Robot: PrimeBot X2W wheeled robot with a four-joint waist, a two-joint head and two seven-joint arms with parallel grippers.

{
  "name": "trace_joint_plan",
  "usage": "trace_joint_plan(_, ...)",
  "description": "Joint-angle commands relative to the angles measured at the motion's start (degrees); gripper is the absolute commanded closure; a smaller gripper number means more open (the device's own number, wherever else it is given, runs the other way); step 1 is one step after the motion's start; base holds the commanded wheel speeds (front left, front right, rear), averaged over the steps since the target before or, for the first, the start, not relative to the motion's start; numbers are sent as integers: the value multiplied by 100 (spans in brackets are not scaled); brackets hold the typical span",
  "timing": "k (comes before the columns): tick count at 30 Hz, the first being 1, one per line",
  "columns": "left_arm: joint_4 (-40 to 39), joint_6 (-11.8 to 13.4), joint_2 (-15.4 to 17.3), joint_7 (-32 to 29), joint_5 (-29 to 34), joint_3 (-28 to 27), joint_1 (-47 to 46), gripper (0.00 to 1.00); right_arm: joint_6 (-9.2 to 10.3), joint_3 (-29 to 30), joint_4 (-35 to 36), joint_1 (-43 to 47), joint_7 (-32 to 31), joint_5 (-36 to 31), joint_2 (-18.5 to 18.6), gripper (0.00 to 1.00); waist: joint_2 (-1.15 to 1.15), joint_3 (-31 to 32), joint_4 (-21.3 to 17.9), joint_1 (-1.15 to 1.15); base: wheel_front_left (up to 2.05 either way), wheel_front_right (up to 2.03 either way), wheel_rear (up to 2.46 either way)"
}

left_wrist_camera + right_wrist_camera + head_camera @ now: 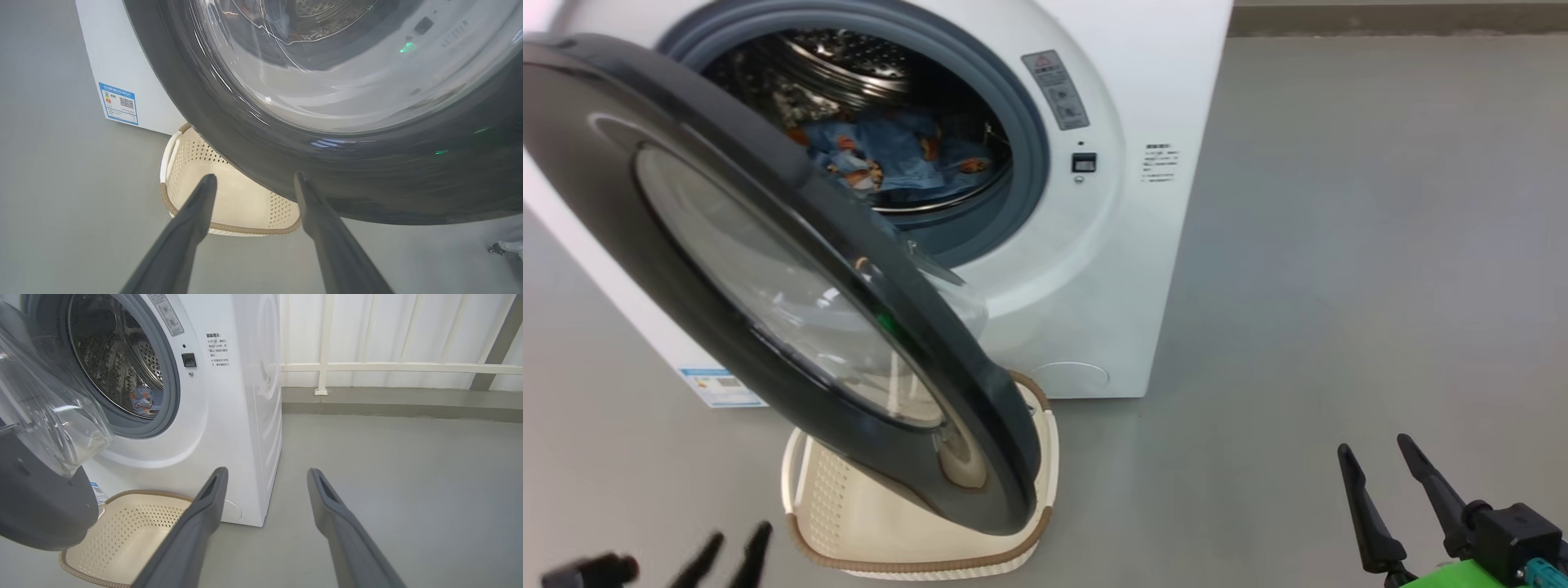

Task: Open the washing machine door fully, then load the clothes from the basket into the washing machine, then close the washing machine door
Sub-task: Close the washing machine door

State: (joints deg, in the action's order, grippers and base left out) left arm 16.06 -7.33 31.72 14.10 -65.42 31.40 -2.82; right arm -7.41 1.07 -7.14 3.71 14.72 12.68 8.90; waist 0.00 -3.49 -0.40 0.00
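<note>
Head view, grey floor.

- The washing machine sits at upper centre of the frame, with its drum opening exposed.
- The washing machine door stands partly open. It slants from the upper left down to the lower centre, glass bowl facing the drum.
- The clothes, light blue with a bear print, lie inside the drum at upper centre.
- The basket is on the floor at lower centre, just in front of the machine. The door's lower edge hangs over it.
- The left gripper is at lower left, fingers spread, nothing between them. In the left wrist view its tips point at the door's black lower rim; I cannot tell whether they touch it.
- The right gripper is at lower right, fingers apart and empty, over bare floor and well apart from the machine.
</note>
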Motion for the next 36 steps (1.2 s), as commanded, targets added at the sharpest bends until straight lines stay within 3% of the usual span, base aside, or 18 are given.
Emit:
trace_joint_plan(1,39,-15,168,81,217,-281,-386,0,-8,-55,144,15,28,-2,79,0,0,-32,-91,0,0,0,0)
trace_joint_plan(9,-65,-15,-509,88,2184,-1534,-222,0,-8,66,201,-10,28,-14,23,0,0,-112,-339,0,0,0,0)
trace_joint_plan(16,-453,-15,-1032,89,3207,-2302,44,0,-8,124,226,-49,28,-31,-11,0,0,-171,-427,0,0,0,0)
trace_joint_plan(27,-702,-15,-1593,89,4019,-2988,348,0,-8,162,223,-89,28,-35,-28,0,0,-178,-453,0,0,0,0)
trace_joint_plan(36,-758,-15,-1763,89,4217,-3155,422,0,-8,166,225,-94,28,-37,-29,0,0,-164,-432,0,0,0,0)
